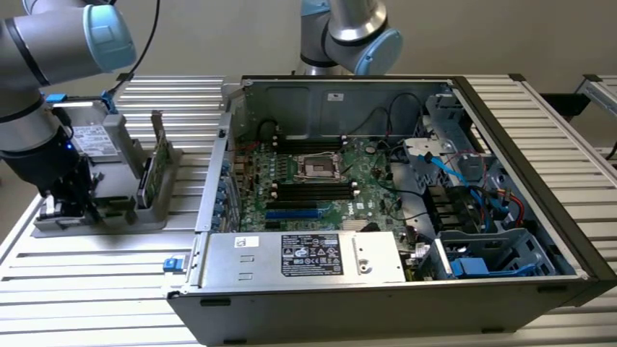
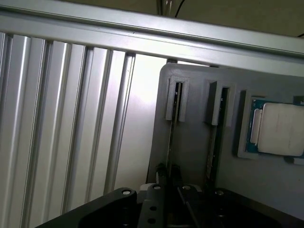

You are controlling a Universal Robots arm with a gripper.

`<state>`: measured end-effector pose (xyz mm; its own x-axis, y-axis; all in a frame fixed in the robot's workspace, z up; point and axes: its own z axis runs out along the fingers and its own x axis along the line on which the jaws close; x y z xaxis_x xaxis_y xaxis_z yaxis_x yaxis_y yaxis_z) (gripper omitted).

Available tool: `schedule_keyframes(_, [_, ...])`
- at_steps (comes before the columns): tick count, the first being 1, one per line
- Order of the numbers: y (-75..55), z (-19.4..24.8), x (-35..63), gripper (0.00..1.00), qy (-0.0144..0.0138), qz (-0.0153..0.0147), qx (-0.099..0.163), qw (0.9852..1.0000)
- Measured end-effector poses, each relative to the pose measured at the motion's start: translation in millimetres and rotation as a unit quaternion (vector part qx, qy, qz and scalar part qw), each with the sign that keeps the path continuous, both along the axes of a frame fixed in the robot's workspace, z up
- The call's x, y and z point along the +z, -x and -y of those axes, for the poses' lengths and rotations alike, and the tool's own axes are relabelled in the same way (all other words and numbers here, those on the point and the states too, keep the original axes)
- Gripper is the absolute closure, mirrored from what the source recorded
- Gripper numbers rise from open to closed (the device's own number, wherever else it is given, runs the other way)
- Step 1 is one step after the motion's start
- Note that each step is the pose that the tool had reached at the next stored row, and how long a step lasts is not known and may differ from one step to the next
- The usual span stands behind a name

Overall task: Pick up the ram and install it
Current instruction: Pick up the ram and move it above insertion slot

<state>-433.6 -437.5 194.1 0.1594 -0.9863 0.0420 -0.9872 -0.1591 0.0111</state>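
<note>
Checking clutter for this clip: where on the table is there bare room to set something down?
Bare slats of the table lie in front of the grey holder, and more at the exterior view's right of the computer case. Crowded: the case's inside, and the holder, where the hand grips the ram.

Behind, a plain beige matte wall (image 1: pixel 212 36), evenly and softly lit. Below, a broad worktable of ribbed silver aluminium profiles (image 1: pixel 87 289) with long parallel grooves and soft highlights along the ridges. At the exterior view's left edge, a sliver of pale grey floor (image 1: pixel 8 210); at its right, past a dark gap, 1 more silver aluminium frame (image 1: pixel 602 90).
</note>
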Motion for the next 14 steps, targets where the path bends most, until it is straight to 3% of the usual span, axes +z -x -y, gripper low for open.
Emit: schedule_keyframes(14, [-2.2, 0.1, 10.3, 0.86, -0.0008, -0.0001, 0.000, 1.0000])
